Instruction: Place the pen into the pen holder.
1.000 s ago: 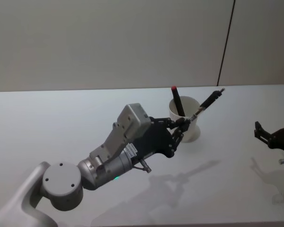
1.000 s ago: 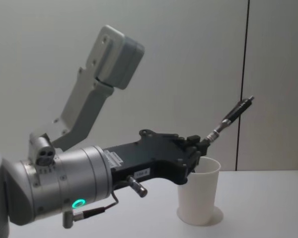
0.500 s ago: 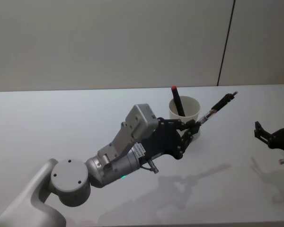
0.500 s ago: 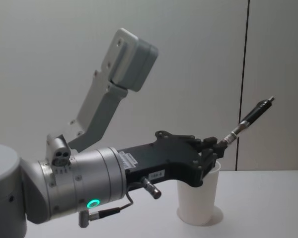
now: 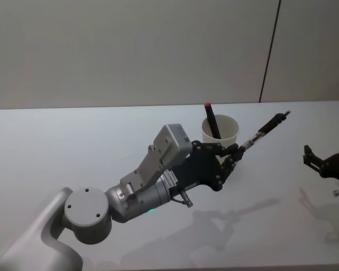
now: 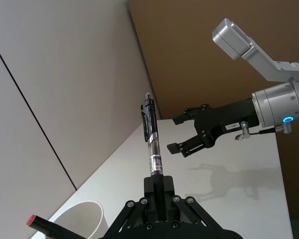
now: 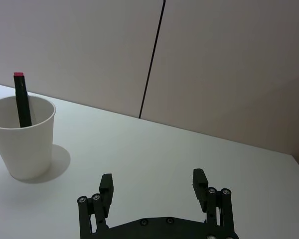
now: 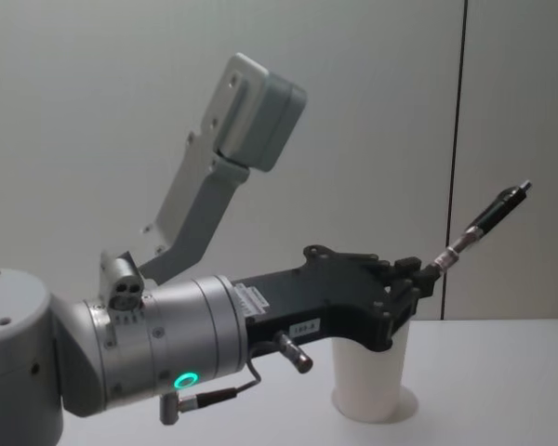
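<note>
Left hand (image 5: 235,151) beside pen holder (image 5: 229,135); clamps tilted pen (image 5: 266,127)

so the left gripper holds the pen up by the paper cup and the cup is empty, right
Not empty: the head view shows a red-tipped black pen standing in the paper cup. The left gripper does hold the pen up by it; the right gripper idles open at the right.

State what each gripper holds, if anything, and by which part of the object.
The left gripper clamps the pen by the end opposite its clip, the rest jutting free. The right gripper is open and holds nothing.
</note>
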Available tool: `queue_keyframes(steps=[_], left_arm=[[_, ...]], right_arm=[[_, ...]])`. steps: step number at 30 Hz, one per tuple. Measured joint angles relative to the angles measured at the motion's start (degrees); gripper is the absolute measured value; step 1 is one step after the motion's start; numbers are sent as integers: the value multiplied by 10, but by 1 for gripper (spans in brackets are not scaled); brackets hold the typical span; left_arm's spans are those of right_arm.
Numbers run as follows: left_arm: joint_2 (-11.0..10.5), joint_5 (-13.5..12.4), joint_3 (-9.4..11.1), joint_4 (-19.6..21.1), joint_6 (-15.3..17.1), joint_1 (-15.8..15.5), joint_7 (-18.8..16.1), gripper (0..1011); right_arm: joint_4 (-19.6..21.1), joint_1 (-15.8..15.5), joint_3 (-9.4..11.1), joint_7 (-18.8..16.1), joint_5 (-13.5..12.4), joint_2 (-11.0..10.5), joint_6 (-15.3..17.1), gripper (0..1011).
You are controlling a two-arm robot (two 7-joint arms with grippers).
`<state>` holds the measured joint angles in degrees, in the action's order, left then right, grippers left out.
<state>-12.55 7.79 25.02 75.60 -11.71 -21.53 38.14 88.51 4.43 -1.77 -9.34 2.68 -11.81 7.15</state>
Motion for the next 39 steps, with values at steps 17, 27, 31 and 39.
queue_keyframes(steps=[17,27,31,39], left_arm=[[2,1,1,-5,-2,-3,5,117],[3,2,1,-5,-3,-4,6,117],[3,2,1,-6,-3,-4,6,117],[3,1,1,-6,-3,-4,7,117]], right_arm=[[18,-14,12,-40,-56,-10,-23,1001],[32,-29,26,-93,-119,-23,-26,1001],[40,-37,33,-124,-154,-30,-20,1001],[57,-51,42,-184,-221,-42,3,1001]])
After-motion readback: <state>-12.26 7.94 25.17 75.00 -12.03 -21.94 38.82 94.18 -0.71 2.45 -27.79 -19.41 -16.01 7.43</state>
